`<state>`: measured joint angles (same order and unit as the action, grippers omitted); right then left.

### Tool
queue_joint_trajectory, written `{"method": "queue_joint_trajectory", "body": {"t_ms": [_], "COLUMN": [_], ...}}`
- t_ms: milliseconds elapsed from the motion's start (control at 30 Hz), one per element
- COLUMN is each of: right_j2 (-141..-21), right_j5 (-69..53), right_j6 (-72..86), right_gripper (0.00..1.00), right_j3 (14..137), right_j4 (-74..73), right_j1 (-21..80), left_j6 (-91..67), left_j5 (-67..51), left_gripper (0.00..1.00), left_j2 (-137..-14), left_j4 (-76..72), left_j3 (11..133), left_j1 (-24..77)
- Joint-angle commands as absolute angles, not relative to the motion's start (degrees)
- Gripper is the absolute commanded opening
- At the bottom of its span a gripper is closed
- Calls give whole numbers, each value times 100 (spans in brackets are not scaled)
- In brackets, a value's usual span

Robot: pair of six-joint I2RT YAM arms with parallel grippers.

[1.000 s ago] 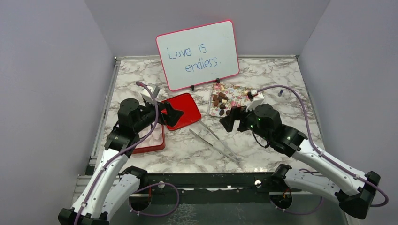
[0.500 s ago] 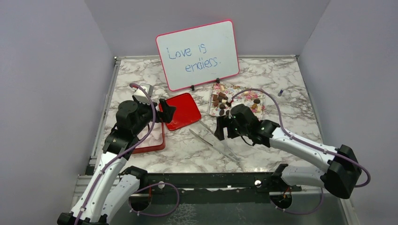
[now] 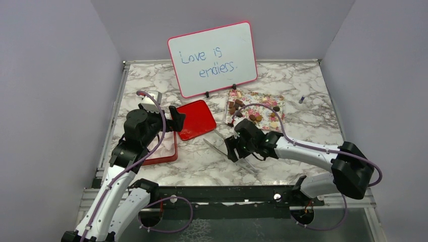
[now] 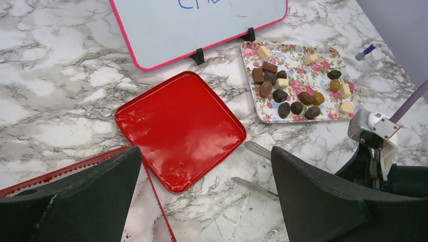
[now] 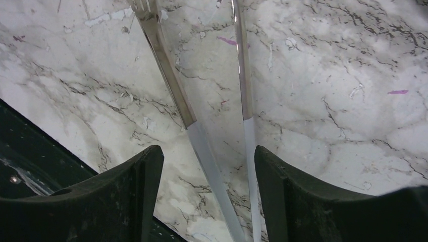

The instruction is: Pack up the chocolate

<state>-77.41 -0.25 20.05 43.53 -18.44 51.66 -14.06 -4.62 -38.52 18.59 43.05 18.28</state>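
The chocolate (image 3: 254,110) lies as several small brown and cream pieces on the flower-patterned tray (image 3: 278,99). It also shows in the left wrist view (image 4: 295,96). Metal tongs (image 3: 214,147) lie flat on the marble. In the right wrist view their two arms (image 5: 169,75) run between my fingers. My right gripper (image 3: 233,150) (image 5: 208,156) is open and low over the tongs, straddling both arms. My left gripper (image 3: 176,117) (image 4: 204,151) is open and empty above the glossy red lid (image 3: 196,119) (image 4: 179,128).
The red box base (image 3: 162,151) with white paper stands under the left arm. A whiteboard (image 3: 212,58) stands at the back centre. A small pen-like object (image 3: 301,99) lies right of the tray. The table's dark front edge (image 5: 30,141) is close to the right gripper.
My right gripper has moved from beside the tray, left and toward the front, down over the tongs. My left gripper has drawn back slightly and stays open.
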Motion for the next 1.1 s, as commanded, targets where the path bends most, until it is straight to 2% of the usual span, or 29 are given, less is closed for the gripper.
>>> {"method": "queue_joint_trajectory", "body": {"t_ms": [0, 400, 533, 667, 1067], "right_j2": [-8000, -8488, -8739, -9052, -8923], "right_j5": [402, 678, 1158, 1770, 1703], "right_j6": [1750, 1568, 1753, 2058, 2164], "right_gripper": [72, 73, 71, 67, 55], "right_j3": [4290, 4263, 4473, 4710, 4613], "right_j4": [-1647, -1364, -1622, -2104, -2008], "right_j1": [5411, 5588, 5849, 6051, 6346], "left_j6": [-1357, -1357, -1372, -1378, -1380], "left_j5": [-282, -297, -425, -427, -431], "left_gripper": [99, 99, 99, 99, 99], "left_j2": [-3813, -3793, -3860, -3861, -4008], "left_j4": [1846, 1848, 1846, 1846, 1844], "left_j3": [4438, 4421, 4436, 4434, 4438], "left_j1": [1837, 1837, 1839, 1845, 1839]}}
